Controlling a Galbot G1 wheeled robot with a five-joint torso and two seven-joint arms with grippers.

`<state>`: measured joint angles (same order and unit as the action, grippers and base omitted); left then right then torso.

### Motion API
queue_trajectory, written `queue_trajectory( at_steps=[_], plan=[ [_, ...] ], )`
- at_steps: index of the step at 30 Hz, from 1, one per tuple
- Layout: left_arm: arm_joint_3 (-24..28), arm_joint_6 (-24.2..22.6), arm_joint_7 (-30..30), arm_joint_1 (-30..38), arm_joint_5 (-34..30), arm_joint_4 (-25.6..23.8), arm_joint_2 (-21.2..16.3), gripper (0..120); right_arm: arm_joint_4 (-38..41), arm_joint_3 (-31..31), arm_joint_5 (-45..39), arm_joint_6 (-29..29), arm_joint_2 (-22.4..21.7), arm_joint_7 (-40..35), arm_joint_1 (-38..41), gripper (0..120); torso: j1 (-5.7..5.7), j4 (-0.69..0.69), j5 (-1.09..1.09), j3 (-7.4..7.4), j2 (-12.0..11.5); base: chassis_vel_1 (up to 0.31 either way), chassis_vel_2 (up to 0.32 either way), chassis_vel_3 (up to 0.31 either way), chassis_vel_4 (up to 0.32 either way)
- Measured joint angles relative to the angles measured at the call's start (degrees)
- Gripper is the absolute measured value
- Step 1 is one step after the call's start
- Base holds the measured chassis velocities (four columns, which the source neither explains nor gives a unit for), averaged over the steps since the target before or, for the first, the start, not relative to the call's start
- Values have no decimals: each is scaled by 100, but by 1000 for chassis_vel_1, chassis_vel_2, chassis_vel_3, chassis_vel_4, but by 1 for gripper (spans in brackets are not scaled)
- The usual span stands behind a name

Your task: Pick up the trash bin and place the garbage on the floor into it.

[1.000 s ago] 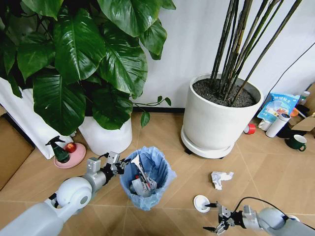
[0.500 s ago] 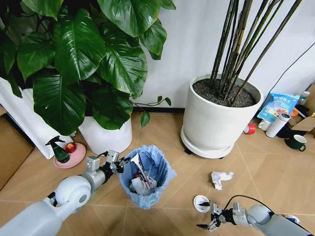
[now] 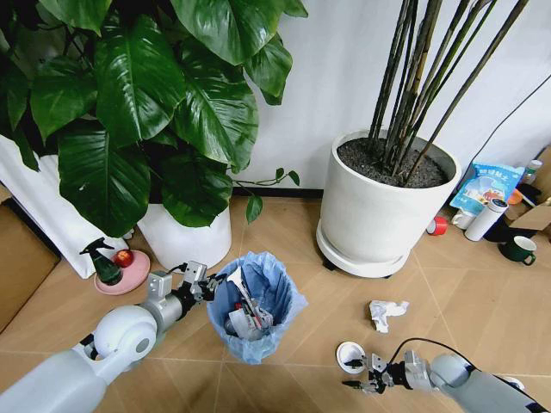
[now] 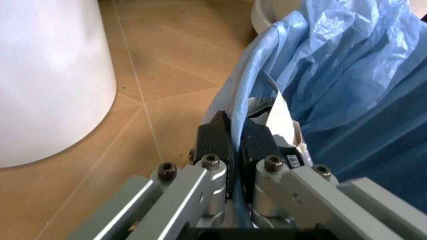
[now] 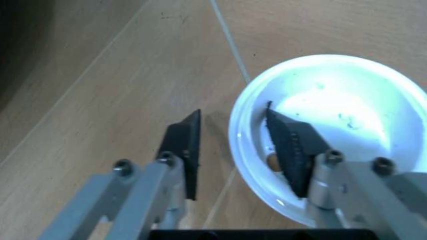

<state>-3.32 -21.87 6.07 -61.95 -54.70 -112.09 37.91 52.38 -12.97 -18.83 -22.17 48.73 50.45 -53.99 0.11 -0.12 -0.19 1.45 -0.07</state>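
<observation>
my left gripper (image 4: 235, 145) pinched the blue-lined round trash bin's (image 3: 258, 303) nine o'clock rim, steadying it; my right gripper (image 5: 233, 152), partly closed, straddled the small white plastic disc's (image 5: 327, 130) rim to grasp.

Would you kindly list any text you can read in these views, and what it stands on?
None can be read.
Blue packet by the wall: white lettering, too blurred.
Small label beside the left gripper at the trash bin: too small.

One trash bin (image 3: 255, 311) stands on the floor (image 3: 448, 288). Two loose scraps lie there: one white disc (image 3: 350, 356) and one crumpled white paper (image 3: 385, 312). Two white plant pots (image 3: 379, 215) stand behind, plus one green spray bottle (image 3: 103, 263) and one dark mug (image 3: 519, 249).
</observation>
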Motion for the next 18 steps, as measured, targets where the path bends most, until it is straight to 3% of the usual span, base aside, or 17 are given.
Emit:
queue_trajectory(
  at_steps=[9,16,18],
  plan=[
    [43,-27,-31,83,-110,-48,-87,0,518,345,-128,97,-225,-2,-305,0,0,-1,3,0,0,0,0,0,0],
    [274,-10,-161,299,-115,28,-123,0,1553,1262,-558,45,-677,168,-597,0,0,1,1,1,-1,0,0,0,0],
    [460,-1,-173,491,-125,75,-87,0,2140,1545,-841,53,-1017,207,-670,0,0,-1,0,1,-1,0,0,0,0]
  ],
)
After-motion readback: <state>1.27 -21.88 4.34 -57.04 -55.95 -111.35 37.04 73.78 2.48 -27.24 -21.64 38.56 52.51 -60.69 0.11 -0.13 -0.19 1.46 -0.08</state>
